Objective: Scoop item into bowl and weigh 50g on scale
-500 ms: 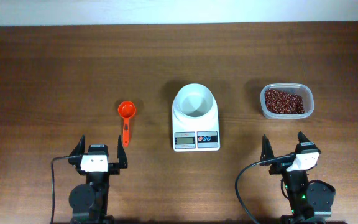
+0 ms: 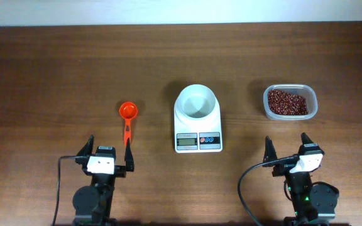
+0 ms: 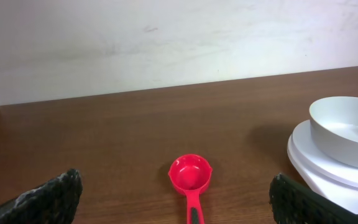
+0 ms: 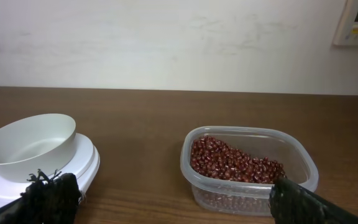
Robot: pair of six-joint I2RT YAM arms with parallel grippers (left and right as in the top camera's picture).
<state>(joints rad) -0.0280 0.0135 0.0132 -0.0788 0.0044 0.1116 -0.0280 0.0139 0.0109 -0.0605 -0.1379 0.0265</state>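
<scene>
From above, the scale [image 2: 198, 142] lies on the surface [image 2: 74, 69] midway between the arms. Its long axis runs front to back, display end toward the robot, and the bowl [image 2: 197, 104] sits on its far end. The beans [image 2: 287, 102] sit in a clear tub [image 2: 313, 108] to its right. An orange scoop [image 2: 127, 122] lies to the left, cup away, handle pointing back toward the left claw [image 2: 110, 145]. That claw and the right claw [image 2: 286, 143] are spread wide, gripping nothing. Only here do the display and buttons show.

The left wrist view shows the scoop straight ahead and the bowl's side wall at right.

The right wrist view shows the beans heaped low behind the tub's clear wall.
</scene>
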